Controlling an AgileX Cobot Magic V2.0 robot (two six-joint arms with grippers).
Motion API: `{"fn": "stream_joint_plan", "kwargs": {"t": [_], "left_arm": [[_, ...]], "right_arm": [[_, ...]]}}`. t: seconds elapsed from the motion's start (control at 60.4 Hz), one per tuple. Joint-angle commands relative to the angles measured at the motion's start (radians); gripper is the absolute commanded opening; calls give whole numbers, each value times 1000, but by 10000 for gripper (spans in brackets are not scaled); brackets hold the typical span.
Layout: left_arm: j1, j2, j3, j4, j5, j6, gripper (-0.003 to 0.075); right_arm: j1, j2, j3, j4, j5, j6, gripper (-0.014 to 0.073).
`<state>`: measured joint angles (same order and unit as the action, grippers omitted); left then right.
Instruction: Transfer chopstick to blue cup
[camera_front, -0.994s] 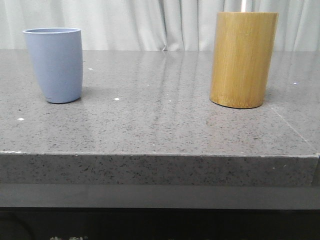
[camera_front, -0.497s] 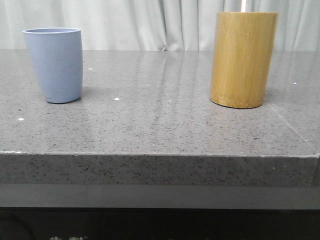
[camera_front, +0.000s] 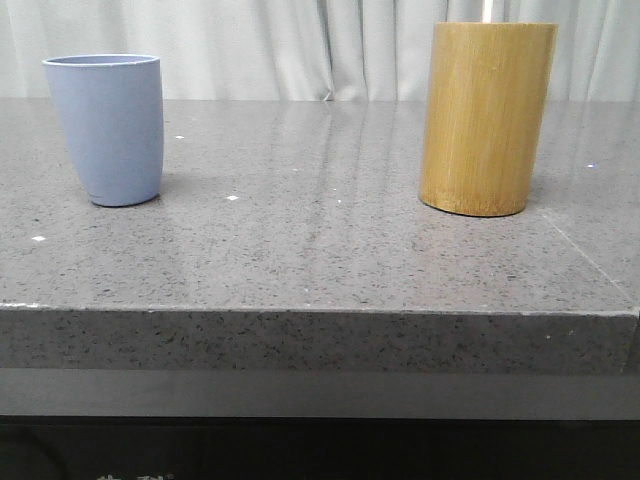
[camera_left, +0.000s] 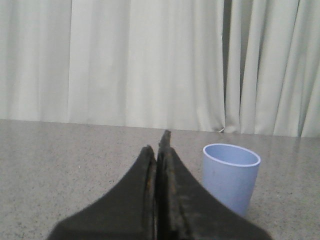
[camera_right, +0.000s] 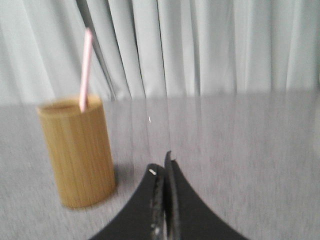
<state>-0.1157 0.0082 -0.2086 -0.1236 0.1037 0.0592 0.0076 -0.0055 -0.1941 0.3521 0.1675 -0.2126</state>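
A pale pink chopstick (camera_right: 85, 70) leans upright inside a tall tan bamboo holder (camera_right: 77, 152); from the front, a short bit of the chopstick (camera_front: 488, 11) pokes above the holder (camera_front: 486, 118) on the right of the table. The blue cup (camera_front: 105, 128) stands upright at the left, and in the left wrist view the blue cup (camera_left: 230, 177) shows an empty mouth. My left gripper (camera_left: 158, 147) is shut on nothing, short of the cup and beside it. My right gripper (camera_right: 162, 165) is shut on nothing, apart from the holder.
The grey speckled stone table (camera_front: 320, 240) has a front edge (camera_front: 320, 312) close to the camera. A white curtain (camera_front: 300, 45) hangs behind it. A wide bare stretch of tabletop lies between cup and holder.
The front view has shifted very slightly, so the blue cup sits a few pixels further left. Cup, holder and chopstick have not moved on the table.
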Motion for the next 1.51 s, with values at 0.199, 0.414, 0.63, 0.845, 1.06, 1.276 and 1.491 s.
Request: {"fn": "stream_joint_plan", "kwargs": {"t": [0.199, 0.414, 0.63, 0.845, 1.06, 1.276, 1.491], "left_arm": [[4, 350, -370, 55, 142, -5, -19], [4, 489, -442, 55, 130, -5, -18], [4, 491, -442, 55, 130, -2, 193], [4, 491, -442, 55, 130, -2, 641], [4, 491, -442, 53, 131, -2, 627], [2, 548, -494, 48, 170, 4, 627], [-29, 776, -712, 46, 373, 79, 615]], "right_arm": [[-5, 305, -333, -35, 148, -1, -101], [-5, 464, -457, -34, 201, -1, -101], [-5, 465, -457, -31, 196, -1, 154], [-5, 465, -457, -31, 236, -1, 564], [-5, 465, -457, -29, 235, -1, 581], [-5, 465, -457, -20, 235, -1, 581], [-5, 465, -457, -20, 235, -1, 581]]}}
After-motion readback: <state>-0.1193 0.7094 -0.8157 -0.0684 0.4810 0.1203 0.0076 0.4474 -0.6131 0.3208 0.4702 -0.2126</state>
